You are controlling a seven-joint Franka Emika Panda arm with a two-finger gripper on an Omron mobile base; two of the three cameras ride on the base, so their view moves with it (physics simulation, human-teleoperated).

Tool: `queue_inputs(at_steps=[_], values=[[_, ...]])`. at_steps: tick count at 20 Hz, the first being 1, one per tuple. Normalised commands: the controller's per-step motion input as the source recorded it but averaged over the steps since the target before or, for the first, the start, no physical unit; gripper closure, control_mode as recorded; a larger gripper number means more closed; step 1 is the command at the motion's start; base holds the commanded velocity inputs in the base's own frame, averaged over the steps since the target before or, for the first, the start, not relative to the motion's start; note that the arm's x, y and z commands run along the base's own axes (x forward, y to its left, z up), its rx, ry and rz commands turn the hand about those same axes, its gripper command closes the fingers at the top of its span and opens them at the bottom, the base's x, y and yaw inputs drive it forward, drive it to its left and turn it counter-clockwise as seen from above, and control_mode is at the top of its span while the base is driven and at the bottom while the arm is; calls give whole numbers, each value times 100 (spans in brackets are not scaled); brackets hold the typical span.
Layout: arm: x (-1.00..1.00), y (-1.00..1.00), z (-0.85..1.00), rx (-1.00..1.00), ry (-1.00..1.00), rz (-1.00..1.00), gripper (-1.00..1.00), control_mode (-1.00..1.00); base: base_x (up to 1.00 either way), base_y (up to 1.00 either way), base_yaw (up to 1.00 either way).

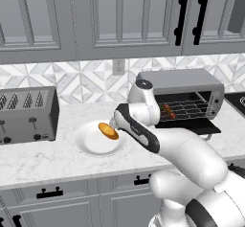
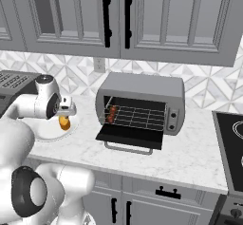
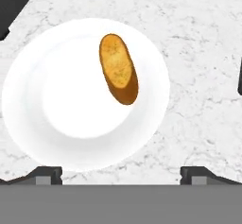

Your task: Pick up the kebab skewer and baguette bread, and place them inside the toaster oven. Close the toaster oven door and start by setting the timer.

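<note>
The bread [image 3: 118, 68] lies on the white plate [image 1: 91, 147]; the skewer [image 2: 112, 113] rests on the rack inside the toaster oven [image 2: 142, 90], whose door [image 2: 130, 136] hangs down. The claw [image 3: 121, 175], spread wide, hovers above the plate. The left base view shows a slot toaster [image 1: 27, 114].

oven mouth [image 2: 137, 115]: open | skewer [image 2: 112, 113] at left | rack right side free
</note>
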Motion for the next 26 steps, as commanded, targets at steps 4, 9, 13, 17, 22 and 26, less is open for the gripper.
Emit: queue_inputs(at_steps=[4,9,13,17,22,26], values=[[45,5,-12,0,2,28,-100,-100,0,0,0],[3,14,-31,-5,0,7,-100,-100,0,0,0],[3,14,-41,-8,0,0,-100,-100,0,0,0],[34,3,-44,-3,0,0,-100,-100,0,0,0],[48,12,-33,0,0,0,-100,-100,0,0,0],[25,14,-8,0,0,0,-100,-100,0,0,0]])
